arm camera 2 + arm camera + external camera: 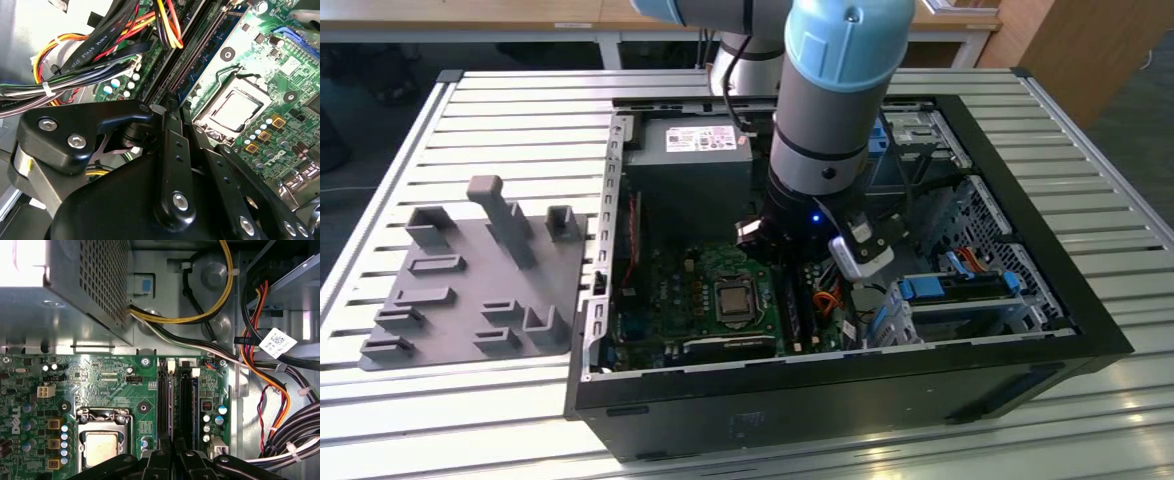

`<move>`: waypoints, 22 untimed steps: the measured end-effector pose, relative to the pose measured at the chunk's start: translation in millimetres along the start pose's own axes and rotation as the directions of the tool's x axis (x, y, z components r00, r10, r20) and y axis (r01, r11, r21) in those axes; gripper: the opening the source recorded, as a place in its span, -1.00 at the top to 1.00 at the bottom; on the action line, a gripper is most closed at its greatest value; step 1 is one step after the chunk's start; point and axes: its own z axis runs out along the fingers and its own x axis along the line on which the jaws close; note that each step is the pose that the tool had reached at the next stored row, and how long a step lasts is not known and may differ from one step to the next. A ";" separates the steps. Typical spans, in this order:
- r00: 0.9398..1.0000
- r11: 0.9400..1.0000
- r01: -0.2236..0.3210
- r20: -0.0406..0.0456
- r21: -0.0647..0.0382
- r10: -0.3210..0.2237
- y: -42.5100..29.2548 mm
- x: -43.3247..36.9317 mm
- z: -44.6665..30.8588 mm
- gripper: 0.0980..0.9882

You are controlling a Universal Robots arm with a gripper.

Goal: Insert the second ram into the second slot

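Blue second ram [172, 405] upright in slot [171, 366], end pinched between fingers [159, 462]

Robotics lab/workshop: slatted alu bench [520, 110], open PC case [854, 372], grey jig tray [558, 270].

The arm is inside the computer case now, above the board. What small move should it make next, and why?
Probably a slow, straight push down. In the first wrist view the gripper lines up with the memory slots beside the processor. Whether a stick is fully seated there I cannot tell, so go gently.
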 end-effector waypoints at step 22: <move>1.000 1.000 0.000 0.000 0.001 0.000 -0.4 0.0 7.1 0.90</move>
